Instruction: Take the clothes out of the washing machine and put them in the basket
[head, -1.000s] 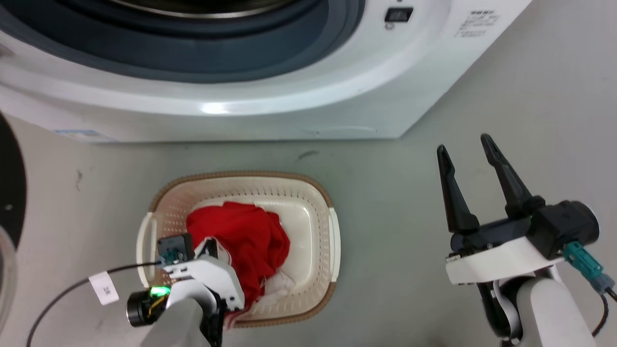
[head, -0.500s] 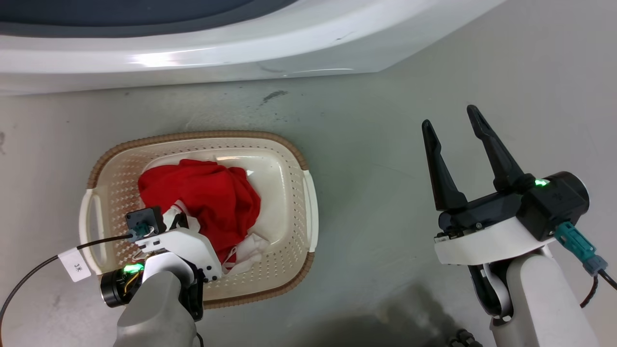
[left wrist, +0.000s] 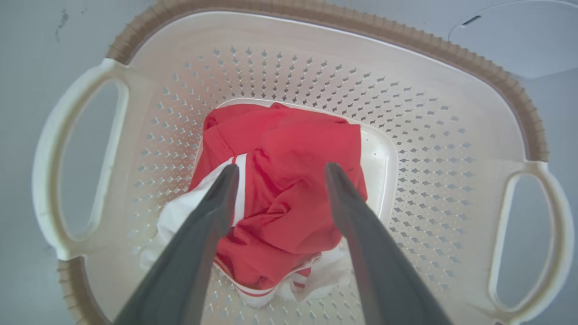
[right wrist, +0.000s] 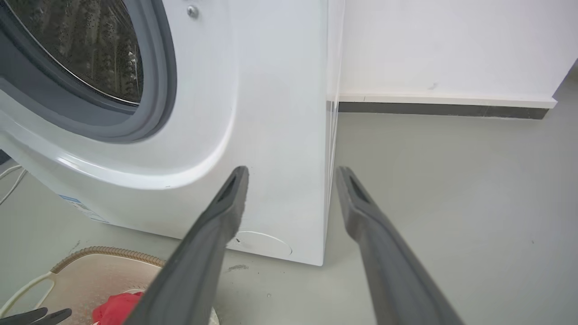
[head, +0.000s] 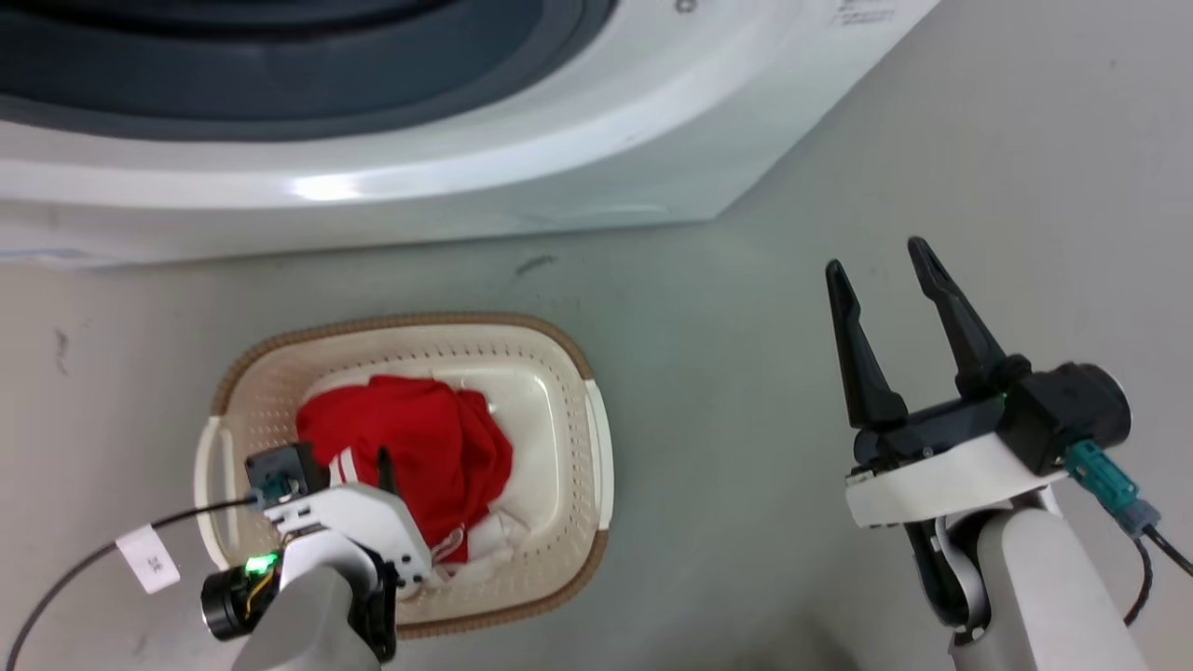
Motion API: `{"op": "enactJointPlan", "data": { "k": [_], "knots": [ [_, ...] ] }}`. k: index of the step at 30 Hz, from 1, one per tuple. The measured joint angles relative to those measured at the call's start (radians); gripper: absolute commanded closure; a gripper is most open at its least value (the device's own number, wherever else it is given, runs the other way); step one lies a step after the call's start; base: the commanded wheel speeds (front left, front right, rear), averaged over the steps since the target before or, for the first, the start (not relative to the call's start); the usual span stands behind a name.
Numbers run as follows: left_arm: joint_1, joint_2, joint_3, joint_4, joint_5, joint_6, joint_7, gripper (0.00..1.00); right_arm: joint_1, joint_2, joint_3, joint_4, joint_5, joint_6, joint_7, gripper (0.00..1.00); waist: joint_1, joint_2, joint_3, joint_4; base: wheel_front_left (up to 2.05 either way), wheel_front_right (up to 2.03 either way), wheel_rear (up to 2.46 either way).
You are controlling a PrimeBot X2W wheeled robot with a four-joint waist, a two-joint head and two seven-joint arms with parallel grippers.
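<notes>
The clothes (left wrist: 289,140), a bright red garment with white trim, lie bunched on the floor of the cream basket (left wrist: 429,135), which has a brown rim. My left gripper (left wrist: 282,167) hangs open just above the heap with nothing held between its fingers. In the head view the clothes (head: 429,438) lie in the basket (head: 559,373) under my left wrist. The washing machine (head: 522,158) stands just behind the basket. My right gripper (head: 876,256) is open and empty over bare floor to the right. In the right wrist view it (right wrist: 293,169) points at the washing machine's (right wrist: 271,90) lower corner.
The steel drum (right wrist: 90,49) shows behind the grey gasket (right wrist: 153,104). A wall with a dark skirting strip (right wrist: 442,110) runs behind the grey floor (head: 746,326). A cable with a white tag (head: 147,559) trails from my left wrist.
The head camera has shifted between frames. The red garment, draped against my left wrist a second ago, now lies lower in the basket. My right gripper has stayed open.
</notes>
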Motion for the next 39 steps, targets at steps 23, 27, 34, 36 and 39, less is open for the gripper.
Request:
{"op": "enactJointPlan", "data": {
  "k": [23,27,34,36,39],
  "knots": [
    [0.285,-0.024,-0.002,-0.541,0.138,-0.063,0.0,0.0,0.227,0.0,-0.124,-0.026,-0.013,0.0,0.035,0.0,-0.0003,0.0,-0.427,0.112,0.0,0.0,0.0],
    [0.312,-0.024,-0.031,-0.655,0.156,-0.048,0.0,0.0,0.251,0.0,-0.14,-0.045,-0.015,0.0,0.048,0.0,-0.0003,0.0,-0.471,0.126,0.0,0.0,0.0],
    [0.351,-0.025,-0.047,-0.814,0.213,-0.044,0.0,0.0,0.294,0.0,-0.159,-0.072,-0.019,0.0,0.069,0.0,-0.0003,0.0,-0.53,0.143,0.0,0.0,0.0],
    [0.366,-0.018,-0.043,-0.849,0.229,-0.043,0.0,0.0,0.306,0.0,-0.16,-0.078,-0.023,0.0,0.073,0.0,-0.0003,0.0,-0.544,0.144,0.0,0.0,0.0],
    [0.405,-0.001,-0.035,-0.881,0.246,-0.035,0.0,0.0,0.326,0.0,-0.159,-0.083,-0.025,0.0,0.081,0.0,-0.0003,0.0,-0.567,0.142,0.0,0.0,0.0]
  ]
}}
